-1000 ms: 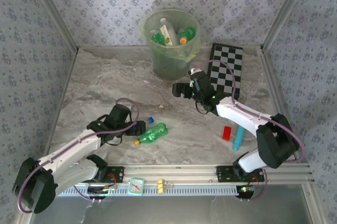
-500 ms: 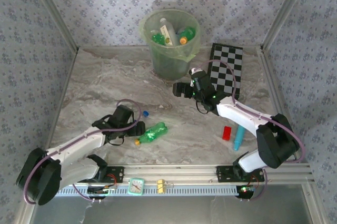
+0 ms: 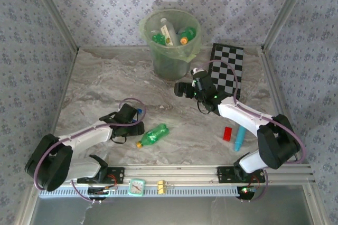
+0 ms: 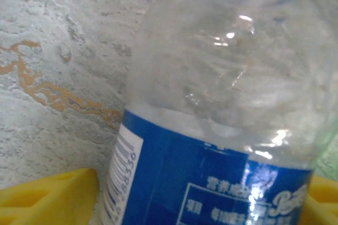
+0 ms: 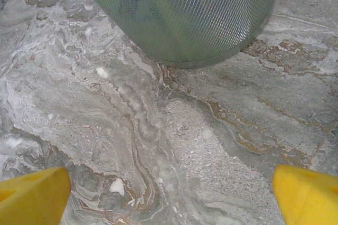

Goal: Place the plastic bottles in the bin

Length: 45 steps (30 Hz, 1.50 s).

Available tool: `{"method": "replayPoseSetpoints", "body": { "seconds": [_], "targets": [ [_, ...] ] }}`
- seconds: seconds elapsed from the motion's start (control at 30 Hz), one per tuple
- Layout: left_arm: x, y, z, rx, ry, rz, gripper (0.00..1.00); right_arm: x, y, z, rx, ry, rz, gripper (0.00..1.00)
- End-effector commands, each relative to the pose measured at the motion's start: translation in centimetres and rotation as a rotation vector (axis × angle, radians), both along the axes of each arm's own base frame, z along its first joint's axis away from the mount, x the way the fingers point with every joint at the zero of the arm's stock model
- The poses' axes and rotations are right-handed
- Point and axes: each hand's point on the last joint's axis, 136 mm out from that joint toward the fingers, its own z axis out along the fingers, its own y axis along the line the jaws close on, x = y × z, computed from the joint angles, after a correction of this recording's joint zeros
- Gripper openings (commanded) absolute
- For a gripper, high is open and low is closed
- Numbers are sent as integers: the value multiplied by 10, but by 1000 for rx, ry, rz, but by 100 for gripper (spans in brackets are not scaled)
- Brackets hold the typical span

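Currently the left gripper (image 4: pixel 185 198) straddles a clear blue-labelled plastic bottle (image 4: pixel 222 77), well apart from the round pale-green translucent bin (image 3: pixel 170 62); grip indeterminate. Right gripper (image 5: pixel 169 196), near the bin, stands spread.

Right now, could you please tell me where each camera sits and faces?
Top external: above and behind, looking down on table, bin, left arm, right arm.
Left wrist: close on a clear bottle between its yellow fingers.
Right wrist: low, facing the bin's base; yellow fingers at bottom corners.
Shared: the bin, in top and right wrist.
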Motion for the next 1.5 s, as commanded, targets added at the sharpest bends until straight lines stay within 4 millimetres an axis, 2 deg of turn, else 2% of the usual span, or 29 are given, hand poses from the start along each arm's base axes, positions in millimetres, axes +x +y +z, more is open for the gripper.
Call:
{"method": "replayPoseSetpoints", "body": {
  "seconds": [0.0, 0.27, 0.37, 0.57, 0.8, 1.0, 1.13, 1.3, 1.47],
  "targets": [
    [15, -12, 8, -33, -55, -7, 74, -4, -4, 3, 16, 4, -6, 100],
    [17, -6, 17, -34, -98, 24, 59, -6, -5, 4, 31, -9, -1, 100],
    [24, -4, 33, -39, -154, 38, 56, -7, -6, 4, 32, -9, -2, 100],
    [59, 0, 101, -68, -380, 87, 53, -9, -7, 3, 40, -6, -4, 100],
    [106, -5, 204, -198, -690, 125, 51, -15, -9, 0, 49, 5, 11, 100],
    [145, -34, 297, -245, -899, 15, 51, -25, -16, -6, 32, 22, 12, 100],
    [171, -66, 340, -265, -960, -107, 51, -31, -26, -8, 26, 26, -1, 100],
    [206, -106, 372, -278, -951, -248, 52, -37, -38, -6, 21, 21, -22, 100],
    [245, -143, 384, -266, -859, -350, 52, -39, -49, -3, 11, 14, -46, 100]
  ]
}}
